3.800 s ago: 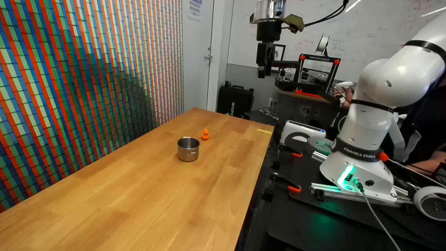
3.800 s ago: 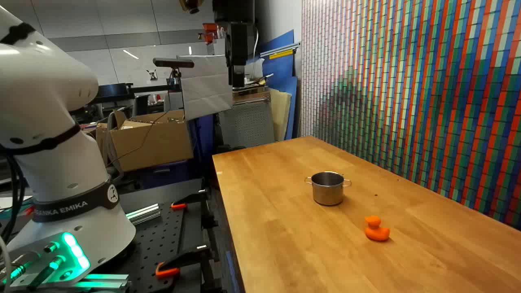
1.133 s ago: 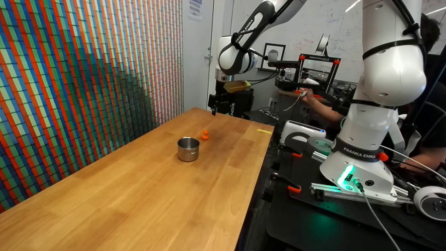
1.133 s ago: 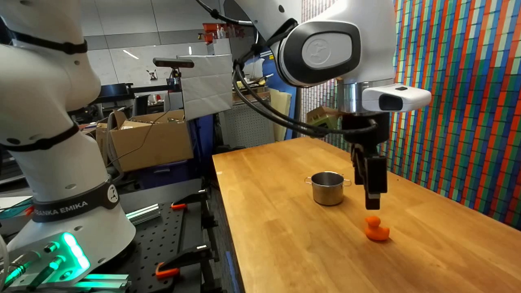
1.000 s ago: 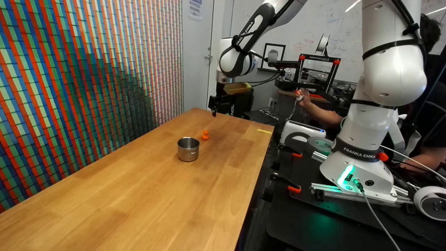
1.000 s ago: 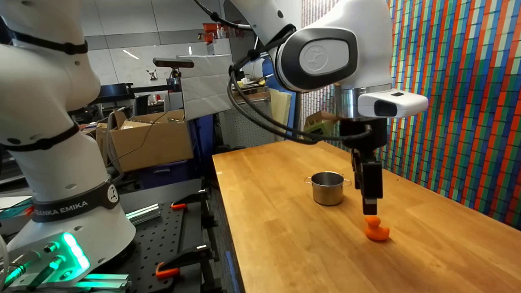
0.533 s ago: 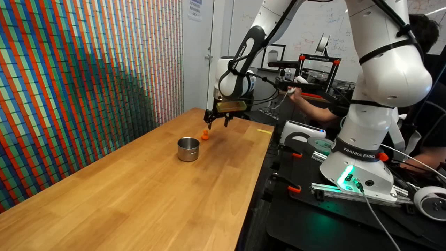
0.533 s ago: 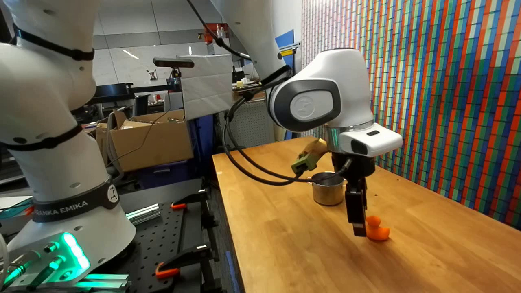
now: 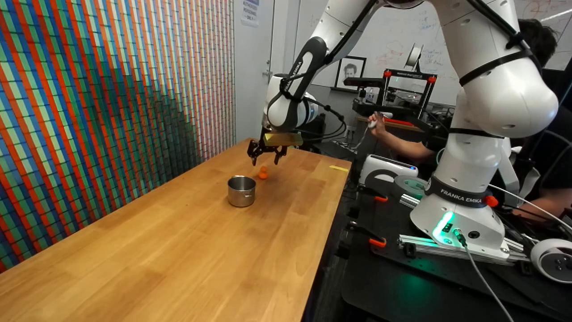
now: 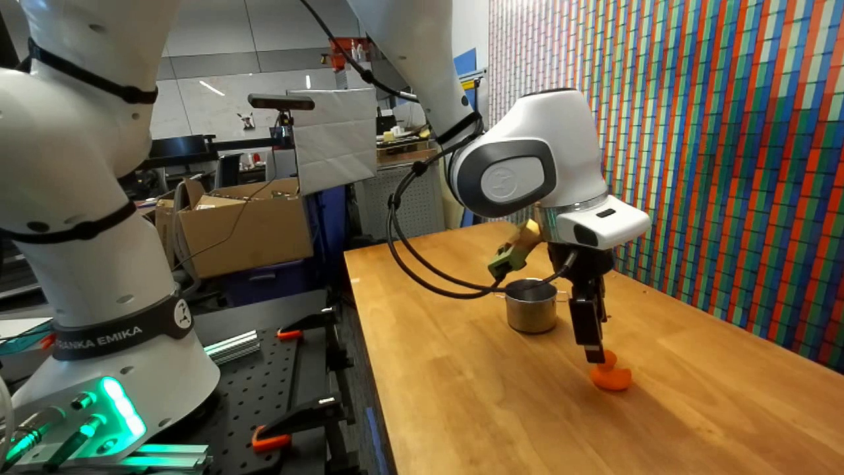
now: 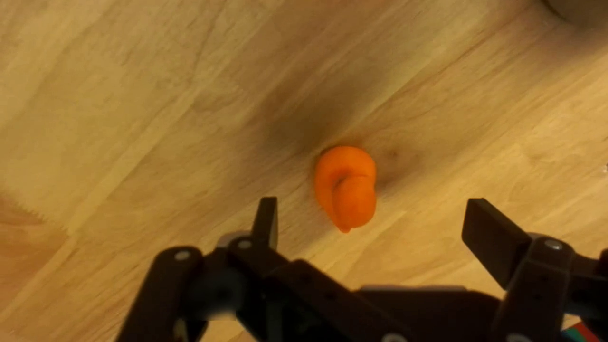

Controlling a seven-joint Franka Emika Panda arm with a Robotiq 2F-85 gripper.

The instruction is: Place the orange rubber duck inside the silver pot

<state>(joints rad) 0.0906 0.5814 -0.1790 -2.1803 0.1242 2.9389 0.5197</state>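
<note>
Wrist view: gripper point(image 11: 371, 211) spread, orange rubber duck point(image 11: 349, 192) on worktop point(image 11: 118, 85) seen in gap. In an exterior view: base collar point(image 9: 460, 197) reads "FRANKA EMIKA", door sign point(image 9: 250, 13) "PERSONNEL ONLY"; silver pot point(image 9: 241, 196) near duck.

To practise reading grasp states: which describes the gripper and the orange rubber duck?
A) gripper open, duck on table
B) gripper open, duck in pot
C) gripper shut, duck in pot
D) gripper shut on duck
A: in the wrist view the gripper stands wide open, with bare table showing on both sides of the orange rubber duck.
</note>
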